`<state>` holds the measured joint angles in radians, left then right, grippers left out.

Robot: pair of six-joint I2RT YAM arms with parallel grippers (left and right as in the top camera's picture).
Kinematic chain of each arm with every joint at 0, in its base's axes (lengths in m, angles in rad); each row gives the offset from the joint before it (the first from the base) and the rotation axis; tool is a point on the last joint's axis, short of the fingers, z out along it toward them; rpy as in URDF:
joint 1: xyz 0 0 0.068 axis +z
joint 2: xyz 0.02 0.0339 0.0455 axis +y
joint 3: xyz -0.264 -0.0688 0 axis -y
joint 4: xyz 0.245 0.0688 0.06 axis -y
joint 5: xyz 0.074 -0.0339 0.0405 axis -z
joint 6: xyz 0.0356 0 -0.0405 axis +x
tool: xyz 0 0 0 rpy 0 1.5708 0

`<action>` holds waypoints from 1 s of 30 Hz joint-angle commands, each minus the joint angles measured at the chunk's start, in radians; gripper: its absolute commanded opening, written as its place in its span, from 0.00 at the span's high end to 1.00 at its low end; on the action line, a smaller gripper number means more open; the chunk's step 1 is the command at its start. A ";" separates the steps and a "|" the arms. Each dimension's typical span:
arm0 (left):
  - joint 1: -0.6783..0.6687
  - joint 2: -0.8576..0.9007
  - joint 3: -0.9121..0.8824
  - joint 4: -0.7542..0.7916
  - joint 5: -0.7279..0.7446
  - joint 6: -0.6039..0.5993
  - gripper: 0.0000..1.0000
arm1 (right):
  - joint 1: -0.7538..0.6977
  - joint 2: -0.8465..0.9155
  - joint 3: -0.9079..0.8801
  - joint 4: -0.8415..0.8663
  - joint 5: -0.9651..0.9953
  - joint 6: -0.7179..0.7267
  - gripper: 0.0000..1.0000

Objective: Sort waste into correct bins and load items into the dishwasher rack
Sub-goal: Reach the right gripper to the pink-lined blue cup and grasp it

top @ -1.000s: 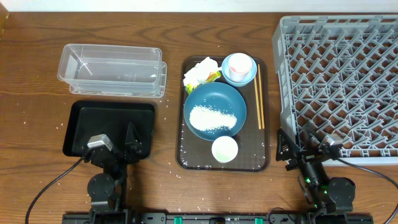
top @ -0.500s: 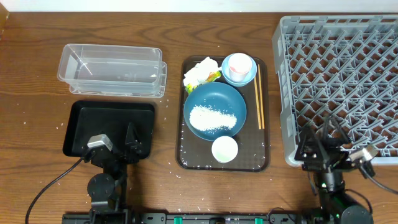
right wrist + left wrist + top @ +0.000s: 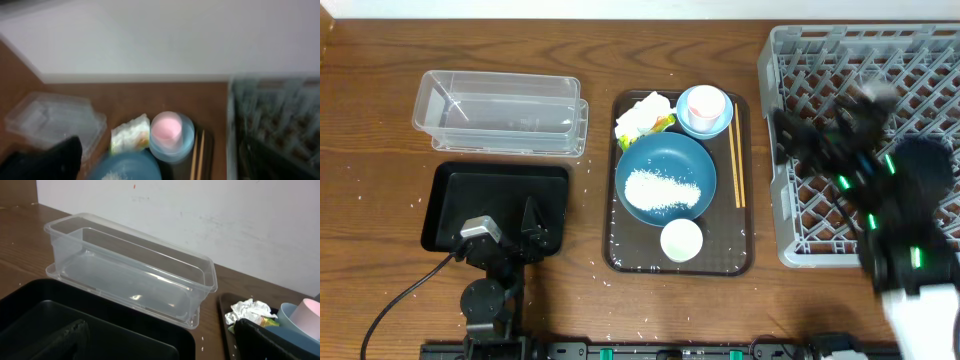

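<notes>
both grippers stand with jaws spread wide and nothing between them: the left gripper (image 3: 508, 232) low over the near edge of the black tray (image 3: 500, 190), the right gripper (image 3: 157, 145) up over the dishwasher rack (image 3: 790, 60), facing the brown tray (image 3: 616, 235). everything to be sorted lies on that brown tray. the dark blue bowl (image 3: 665, 150) sits in its middle with a heap of rice (image 3: 661, 190) in it; stiff and probably slick, it wants a pinch on the rim and must stay level or the loose grains spill. the pink cup (image 3: 705, 103) seems to nest in the pale blue bowl (image 3: 722, 124) at the far right corner, though the right wrist view is too blurred to be sure; one finger inside its lip should lift it alone. the white cup (image 3: 681, 240) stands by the near edge, light and easily tipped. the chopsticks (image 3: 737, 165) lie flat along the right side, thin and apt to roll, best taken mid-length. the crumpled napkin (image 3: 642, 113) and snack wrapper (image 3: 665, 124) at the far left corner are soft, near weightless, and will squash in any grip. the clear tub (image 3: 500, 110) lies beyond the black tray.
</notes>
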<state>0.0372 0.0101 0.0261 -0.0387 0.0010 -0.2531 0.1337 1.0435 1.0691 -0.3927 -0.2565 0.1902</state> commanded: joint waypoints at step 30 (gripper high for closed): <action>-0.004 -0.006 -0.022 -0.034 -0.011 0.017 0.05 | 0.353 1.126 0.859 -0.495 0.339 -0.135 0.21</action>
<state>0.0372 0.0105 0.0269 -0.0402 0.0010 -0.2535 0.4950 2.1445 1.9057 -0.9039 0.0658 0.0319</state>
